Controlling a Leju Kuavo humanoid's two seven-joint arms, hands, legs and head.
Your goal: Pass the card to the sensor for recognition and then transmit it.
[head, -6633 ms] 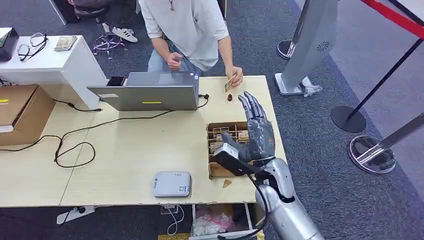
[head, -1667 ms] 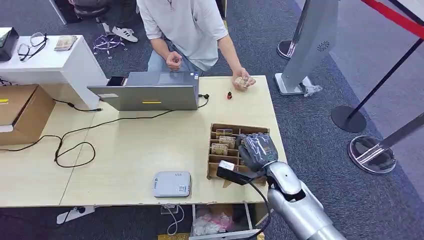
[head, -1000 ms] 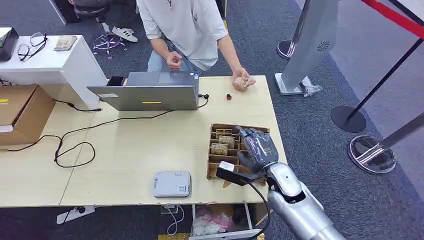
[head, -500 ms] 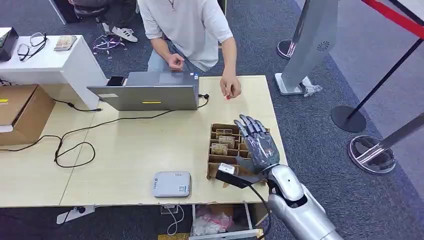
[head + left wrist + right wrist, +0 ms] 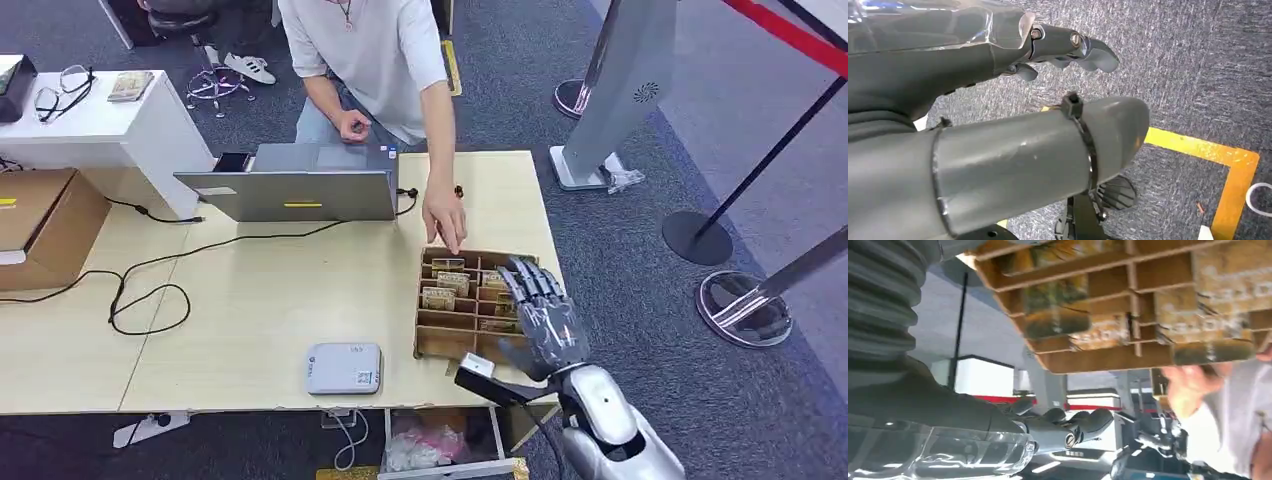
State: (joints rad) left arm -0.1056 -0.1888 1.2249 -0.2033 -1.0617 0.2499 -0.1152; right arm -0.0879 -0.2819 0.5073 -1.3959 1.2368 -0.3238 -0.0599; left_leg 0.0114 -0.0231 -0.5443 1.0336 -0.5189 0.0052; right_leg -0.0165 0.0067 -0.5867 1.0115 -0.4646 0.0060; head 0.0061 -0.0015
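Silver-armed and holding nothing, the robot's right hand (image 5: 543, 315) is hovering with fingers spread beside the near edge of the card tray (image 5: 432, 342) on the counter (image 5: 270, 300), seemingly poised to pick a card (image 5: 438, 297). The sensor (image 5: 343, 367) is lying nearer, left of the tray. Beyond, a person's hand (image 5: 443, 218) is reaching over the tray's far edge.

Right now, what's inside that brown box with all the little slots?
The box holds small printed cards in several slots. The right hand covers only its right edge, leaving cards on that side visible.
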